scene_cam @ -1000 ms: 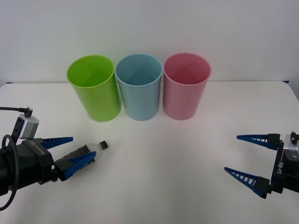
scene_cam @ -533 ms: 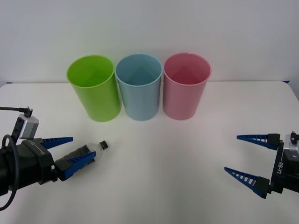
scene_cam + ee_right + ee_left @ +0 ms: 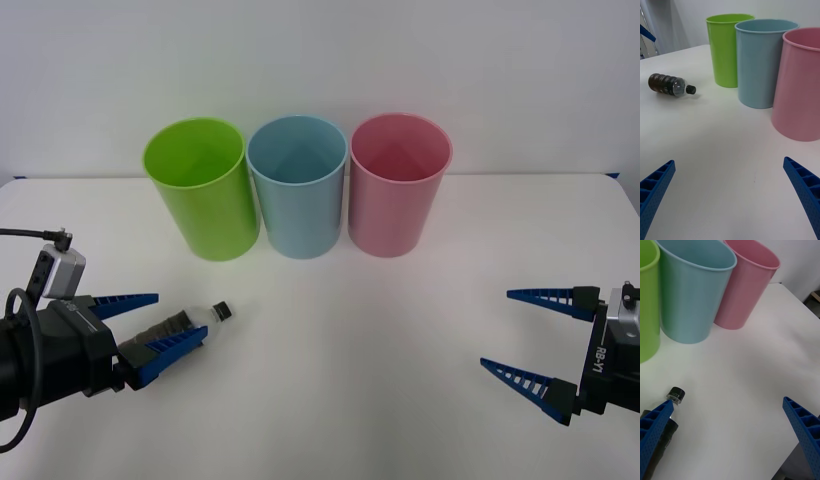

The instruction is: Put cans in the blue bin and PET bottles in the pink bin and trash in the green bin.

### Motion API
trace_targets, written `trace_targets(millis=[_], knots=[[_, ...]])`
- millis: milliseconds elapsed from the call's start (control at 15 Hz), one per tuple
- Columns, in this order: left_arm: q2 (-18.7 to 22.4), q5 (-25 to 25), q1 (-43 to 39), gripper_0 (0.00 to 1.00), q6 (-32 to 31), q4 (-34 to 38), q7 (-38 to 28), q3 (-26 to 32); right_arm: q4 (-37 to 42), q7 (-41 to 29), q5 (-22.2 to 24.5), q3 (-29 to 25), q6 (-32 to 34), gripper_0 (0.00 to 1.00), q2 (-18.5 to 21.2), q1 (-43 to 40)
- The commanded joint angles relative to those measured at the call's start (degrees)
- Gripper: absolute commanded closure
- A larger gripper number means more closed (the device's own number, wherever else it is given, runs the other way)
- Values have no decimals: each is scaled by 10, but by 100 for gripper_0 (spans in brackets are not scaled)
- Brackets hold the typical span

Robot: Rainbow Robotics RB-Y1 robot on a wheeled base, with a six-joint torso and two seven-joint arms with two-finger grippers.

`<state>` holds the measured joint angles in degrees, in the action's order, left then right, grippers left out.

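Lying on its side in front of the green bin point(image 3: 201, 187), bottle point(image 3: 188, 322) below wide-open left gripper point(image 3: 152, 323), ready for grabbing and dropping into pink bin point(image 3: 398, 184); right gripper point(image 3: 535, 338) open, empty.

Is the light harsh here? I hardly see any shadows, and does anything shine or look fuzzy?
Front view: soft, even light, faint shadows under the green bin, blue bin and pink bin. Right wrist view: small glints on the PET bottle. Left wrist view: the near blue fingers look sharp.
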<state>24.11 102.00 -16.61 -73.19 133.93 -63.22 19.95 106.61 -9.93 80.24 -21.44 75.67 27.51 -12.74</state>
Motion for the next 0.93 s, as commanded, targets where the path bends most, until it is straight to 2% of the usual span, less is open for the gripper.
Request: trace_targets(millis=[67,200,333,600,733,933], knots=[[32,0,-2,0,16,18,-1,-12,0,0,0,0,0,0,0,0],[47,16,-3,0,38,19,19,-24,0,0,0,0,0,0,0,0],[71,76,-2,0,80,28,71,-47,0,0,0,0,0,0,0,0],[111,156,10,0,108,29,66,-76,0,0,0,0,0,0,0,0],[134,195,21,0,107,23,35,-89,0,0,0,0,0,0,0,0],[208,242,38,0,108,16,-71,-126,0,0,0,0,0,0,0,0]])
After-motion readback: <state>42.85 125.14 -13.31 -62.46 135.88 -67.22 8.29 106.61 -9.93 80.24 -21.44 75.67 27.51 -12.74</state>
